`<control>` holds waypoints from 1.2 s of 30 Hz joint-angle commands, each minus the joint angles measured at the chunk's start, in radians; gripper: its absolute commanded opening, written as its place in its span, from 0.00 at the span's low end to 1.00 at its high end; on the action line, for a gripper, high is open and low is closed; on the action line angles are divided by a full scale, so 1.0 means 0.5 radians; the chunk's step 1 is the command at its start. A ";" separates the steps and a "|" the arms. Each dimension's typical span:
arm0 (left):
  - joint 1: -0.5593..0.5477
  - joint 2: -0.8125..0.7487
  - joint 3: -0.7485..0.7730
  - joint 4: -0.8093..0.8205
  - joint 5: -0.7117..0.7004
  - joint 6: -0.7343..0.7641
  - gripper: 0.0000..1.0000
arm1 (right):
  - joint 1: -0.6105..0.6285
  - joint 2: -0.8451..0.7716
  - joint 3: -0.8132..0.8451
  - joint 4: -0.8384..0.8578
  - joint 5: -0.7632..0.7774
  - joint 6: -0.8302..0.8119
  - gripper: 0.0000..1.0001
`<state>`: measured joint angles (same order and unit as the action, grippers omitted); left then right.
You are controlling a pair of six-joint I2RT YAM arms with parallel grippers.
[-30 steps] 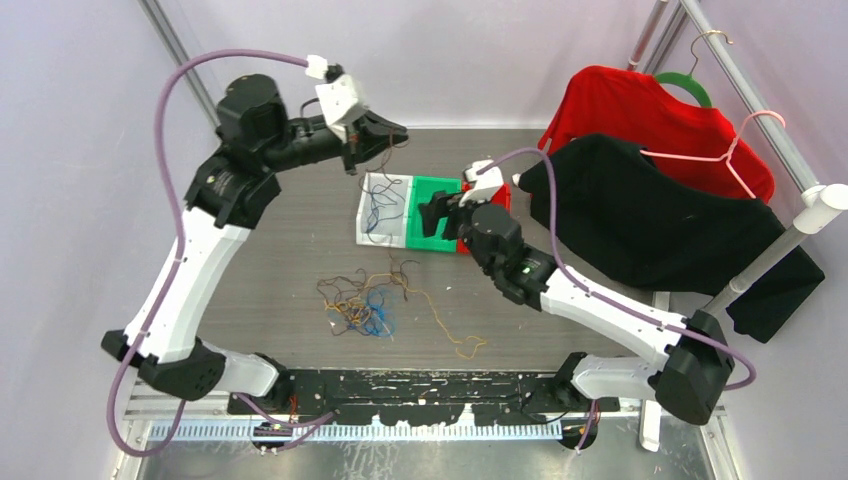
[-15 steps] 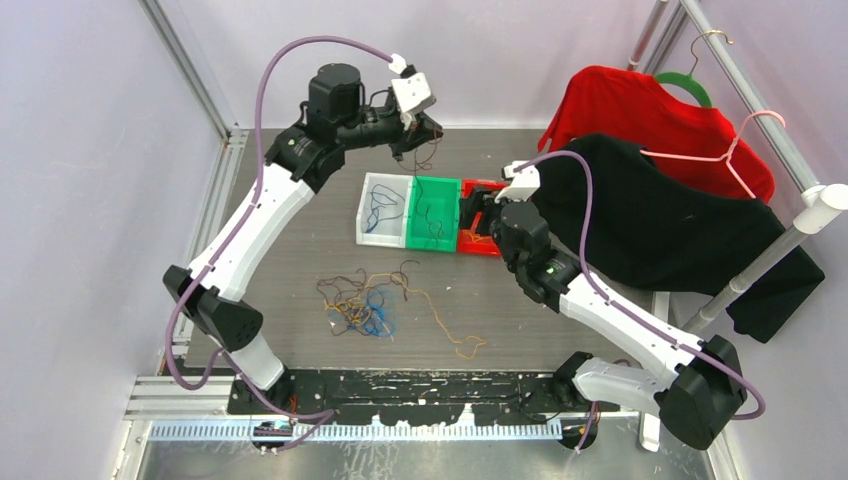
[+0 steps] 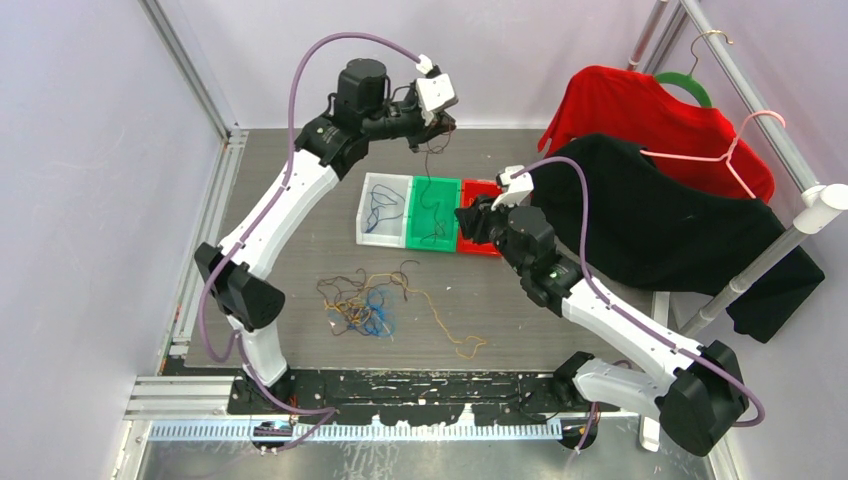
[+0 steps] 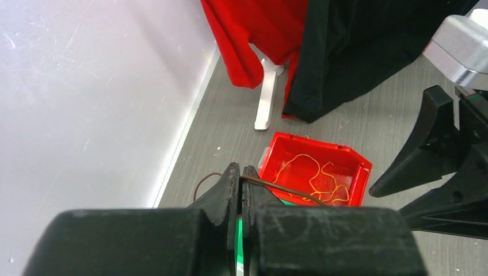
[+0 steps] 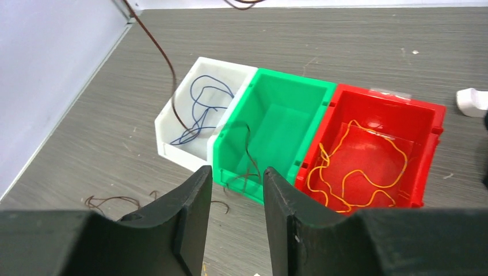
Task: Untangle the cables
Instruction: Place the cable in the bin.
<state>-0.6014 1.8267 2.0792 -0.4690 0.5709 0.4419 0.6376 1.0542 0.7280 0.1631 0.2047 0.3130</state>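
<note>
Grey tabletop (image 3: 300, 240), open around cable tangle (image 3: 365, 305); bins (image 3: 383, 239) toward far edge

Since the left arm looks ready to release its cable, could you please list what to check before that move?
1. Grip of left fingers on dark cable: ok.
2. Cable's lower part inside green bin: ok.
3. Cable clear of white bin: cannot tell.
4. Gap between right fingers empty: ok.
5. Only orange-yellow cable in red bin: ok.
6. The tangled pile fully sorted: not ok.
</note>
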 commanded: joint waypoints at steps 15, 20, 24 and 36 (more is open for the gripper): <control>-0.006 0.078 0.049 0.159 -0.046 0.180 0.00 | -0.002 -0.022 0.023 0.103 -0.252 0.055 0.33; -0.006 0.081 0.118 0.126 -0.026 0.186 0.00 | -0.005 0.092 0.096 0.119 -0.383 0.066 0.34; -0.007 0.099 0.169 0.138 -0.055 0.209 0.00 | -0.004 0.160 0.157 0.119 -0.399 0.118 0.34; -0.006 0.234 0.419 0.126 -0.149 0.296 0.00 | -0.010 0.376 0.231 0.138 -0.473 0.175 0.33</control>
<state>-0.6014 1.9430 2.2490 -0.4438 0.5053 0.5629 0.6376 1.2301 0.7841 0.1795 -0.0181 0.3843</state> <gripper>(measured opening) 0.010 0.328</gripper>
